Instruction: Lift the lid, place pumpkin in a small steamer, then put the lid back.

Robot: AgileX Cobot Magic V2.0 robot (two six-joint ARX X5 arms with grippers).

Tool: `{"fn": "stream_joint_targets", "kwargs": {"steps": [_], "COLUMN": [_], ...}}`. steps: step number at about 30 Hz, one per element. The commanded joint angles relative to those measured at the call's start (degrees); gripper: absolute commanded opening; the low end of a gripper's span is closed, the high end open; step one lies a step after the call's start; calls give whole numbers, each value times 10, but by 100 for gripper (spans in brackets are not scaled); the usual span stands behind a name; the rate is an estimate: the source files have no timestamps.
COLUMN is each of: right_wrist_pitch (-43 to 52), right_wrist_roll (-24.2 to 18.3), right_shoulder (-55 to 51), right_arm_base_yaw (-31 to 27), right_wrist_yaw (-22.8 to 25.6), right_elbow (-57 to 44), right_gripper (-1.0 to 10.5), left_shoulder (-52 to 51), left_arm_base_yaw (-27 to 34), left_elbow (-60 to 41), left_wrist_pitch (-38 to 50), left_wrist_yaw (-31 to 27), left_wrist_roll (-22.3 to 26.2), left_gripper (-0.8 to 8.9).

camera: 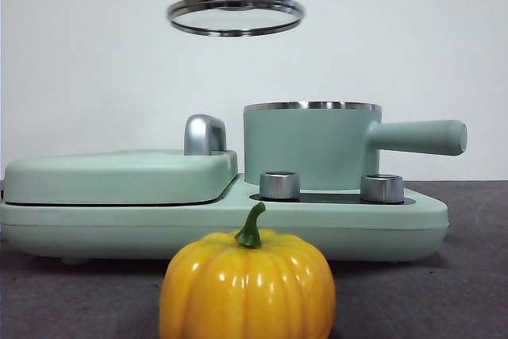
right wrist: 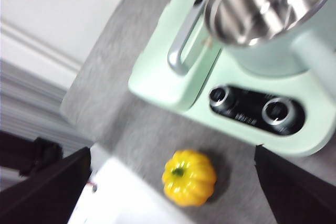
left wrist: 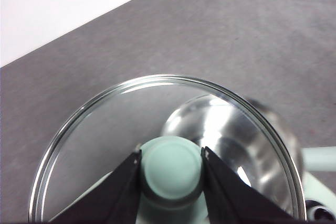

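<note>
My left gripper (left wrist: 171,155) is shut on the mint-green knob (left wrist: 172,168) of the glass lid (camera: 235,15), holding it high in the air, up and to the left of the pot. The small steamer (camera: 311,147) stands uncovered on the base, its long handle (camera: 421,136) pointing right; its shiny steel inside (right wrist: 265,3) shows empty. The yellow-orange pumpkin (camera: 248,285) with a green stem sits on the grey table in front of the base. My right gripper (right wrist: 168,182) hovers well above the pumpkin (right wrist: 189,177), open and wide, holding nothing.
A flat mint-green griddle cover (camera: 119,176) with a chrome handle (camera: 204,134) lies left of the pot. Two steel knobs (camera: 279,185) sit on the wide base (camera: 222,224). A white wall stands behind; the table edge (right wrist: 89,129) is near the pumpkin.
</note>
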Motion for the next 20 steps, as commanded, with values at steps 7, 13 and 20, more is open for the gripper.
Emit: {"fn": "stream_joint_targets", "kwargs": {"steps": [7, 13, 20], "right_wrist_pitch": [9, 28, -2], "right_wrist_roll": [33, 52, 52], "right_shoulder": [132, 217, 329], "right_arm_base_yaw": [130, 233, 337], "right_wrist_yaw": [83, 146, 240], "right_elbow": [24, 41, 97], "right_gripper": [486, 486, 487], "left_shoulder": [-8, -8, -8], "left_arm_base_yaw": [54, 91, 128], "left_elbow": [16, 16, 16], "left_wrist_pitch": [-6, -12, -12], "left_wrist_yaw": [0, 0, 0], "left_wrist_roll": [8, 7, 7], "left_gripper": [80, 80, 80]}}
